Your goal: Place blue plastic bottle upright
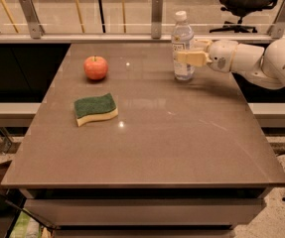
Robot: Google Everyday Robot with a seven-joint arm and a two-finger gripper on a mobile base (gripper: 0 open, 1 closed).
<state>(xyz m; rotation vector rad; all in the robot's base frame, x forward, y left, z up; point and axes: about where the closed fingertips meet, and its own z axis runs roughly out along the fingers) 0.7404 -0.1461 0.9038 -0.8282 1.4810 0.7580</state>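
The blue plastic bottle (182, 48) is clear with a white cap and a white label. It stands upright on the brown table (147, 133), near the far right edge. My gripper (191, 51) reaches in from the right at the bottle's mid-height. One finger (189, 58) crosses in front of the bottle and the other lies behind it. The fingers are closed on the bottle's body. The bottle's base rests on the table top or just above it.
A red apple (96, 67) sits at the far left of the table. A green and yellow sponge (95, 108) lies in front of it. A railing (156, 14) runs behind the table's far edge. My white arm (261, 61) reaches over the right side.
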